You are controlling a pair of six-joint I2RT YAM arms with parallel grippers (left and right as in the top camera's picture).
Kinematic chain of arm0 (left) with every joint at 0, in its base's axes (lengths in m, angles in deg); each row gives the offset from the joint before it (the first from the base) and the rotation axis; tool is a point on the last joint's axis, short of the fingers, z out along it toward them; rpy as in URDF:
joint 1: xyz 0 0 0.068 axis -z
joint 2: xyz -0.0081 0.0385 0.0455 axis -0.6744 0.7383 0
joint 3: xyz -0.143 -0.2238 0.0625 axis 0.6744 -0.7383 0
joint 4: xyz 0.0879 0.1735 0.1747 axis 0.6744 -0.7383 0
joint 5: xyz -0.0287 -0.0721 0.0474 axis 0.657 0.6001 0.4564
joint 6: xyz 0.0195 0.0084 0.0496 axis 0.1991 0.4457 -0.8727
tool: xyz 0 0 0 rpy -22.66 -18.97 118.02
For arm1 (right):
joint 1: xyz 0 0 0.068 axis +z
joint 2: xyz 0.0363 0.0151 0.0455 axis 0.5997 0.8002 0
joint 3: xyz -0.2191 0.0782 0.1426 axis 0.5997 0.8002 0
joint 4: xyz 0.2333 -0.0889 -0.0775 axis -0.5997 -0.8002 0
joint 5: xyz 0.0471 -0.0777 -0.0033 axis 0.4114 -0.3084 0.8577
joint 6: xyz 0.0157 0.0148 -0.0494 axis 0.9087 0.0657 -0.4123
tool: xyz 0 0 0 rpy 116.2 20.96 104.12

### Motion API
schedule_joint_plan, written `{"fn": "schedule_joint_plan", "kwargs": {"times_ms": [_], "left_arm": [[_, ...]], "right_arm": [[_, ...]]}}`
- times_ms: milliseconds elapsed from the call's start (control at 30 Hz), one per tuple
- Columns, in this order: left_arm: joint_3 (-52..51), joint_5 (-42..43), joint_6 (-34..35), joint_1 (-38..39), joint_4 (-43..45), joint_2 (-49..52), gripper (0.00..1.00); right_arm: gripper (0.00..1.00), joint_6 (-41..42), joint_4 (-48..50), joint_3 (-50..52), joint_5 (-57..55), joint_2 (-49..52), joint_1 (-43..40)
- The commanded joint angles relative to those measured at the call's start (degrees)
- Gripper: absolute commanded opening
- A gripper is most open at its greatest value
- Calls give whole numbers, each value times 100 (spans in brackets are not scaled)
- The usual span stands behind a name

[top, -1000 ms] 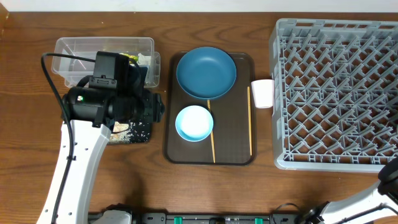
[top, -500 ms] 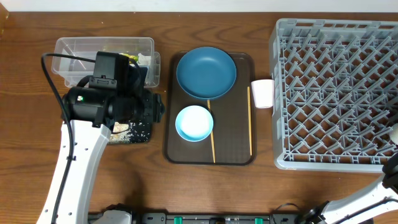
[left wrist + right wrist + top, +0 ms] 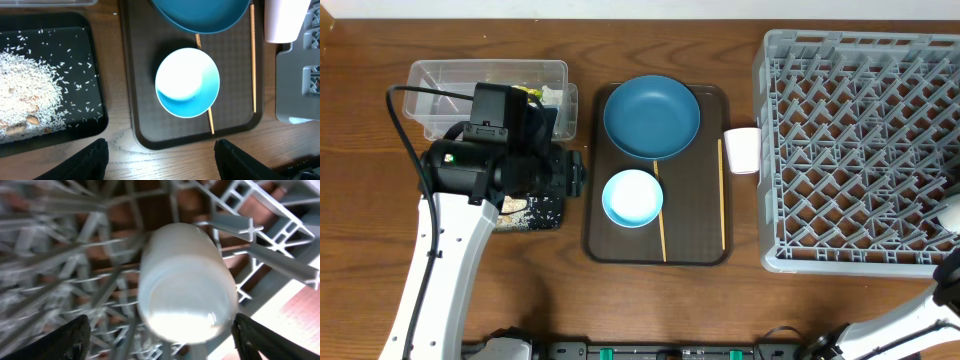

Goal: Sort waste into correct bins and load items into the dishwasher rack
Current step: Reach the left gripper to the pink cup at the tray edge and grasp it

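Ok, so my right fingers [image 3: 60, 342] have just come up over the rack [image 3: 260, 255]. The pale cup [image 3: 185, 285] is right between them, bottom end facing me, down by the grey bars. It's blurry, tho. A sec ago this cup barely showed from above. Now the pale cup [image 3: 950, 212] peeks in at the pic's right edge. These fingers are wide apart, not squeezing it, so I think 1 cup is about loaded.

My left fingers [image 3: 85, 162] have not moved. They are wide apart too, w/ nothing in them. Just ahead of them sits the small blue bowl [image 3: 187, 82] on the brown tray [image 3: 140, 75]. Off to their left is the black tray [image 3: 97, 60] w/ rice [image 3: 25, 95]. Bowl, big blue dish [image 3: 200, 15], chopsticks [image 3: 252, 60] & white cup [image 3: 282, 20] are not in the rack yet.
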Motion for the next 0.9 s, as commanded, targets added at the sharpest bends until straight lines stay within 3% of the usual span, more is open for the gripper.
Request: {"fn": "schedule_joint_plan", "kwargs": {"times_ms": [0, 267, 500, 867], "left_arm": [[61, -55, -55, -22, 11, -4, 72], [61, -50, -55, -22, 122, -4, 72], [157, 398, -269, -22, 791, 57, 76], [2568, 688, -341, 870, 1386, 2273, 76]], "right_arm": [[87, 26, 76, -232, 758, -813, 92], [87, -245, 328, -234, 1034, -1851, 1032], [89, -232, -487, -232, 243, -2179, 1860], [92, -236, -1495, -225, 33, -2179, 1891]]}}
